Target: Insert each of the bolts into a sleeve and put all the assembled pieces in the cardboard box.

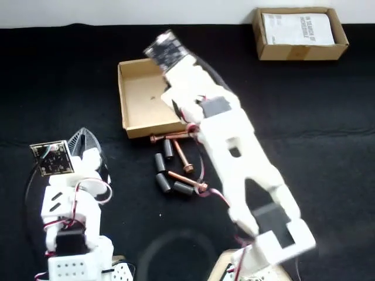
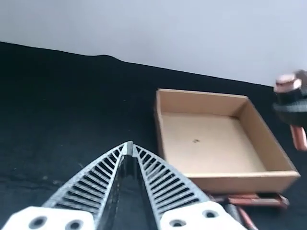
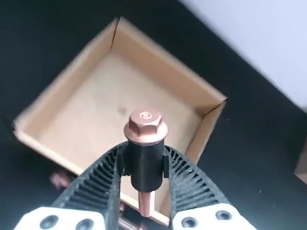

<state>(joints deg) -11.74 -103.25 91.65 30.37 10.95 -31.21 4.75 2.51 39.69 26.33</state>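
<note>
One assembled piece, a copper bolt (image 3: 145, 125) seated in a black sleeve (image 3: 144, 170), is clamped in the right pincer (image 3: 144, 158) above the empty cardboard box (image 3: 91, 100): this looks like the drop-off step. Next it needs lowering inside the walls and releasing. The left pincer (image 2: 128, 147) sits closed, while loose bolts (image 1: 182, 159) and sleeves (image 1: 162, 182) wait on the table (image 1: 304, 117) just beside the box.

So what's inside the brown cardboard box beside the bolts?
The brown cardboard box shows a bare floor with one dark speck. The right claw, holding a copper bolt in a black sleeve, hides part of it.
</note>
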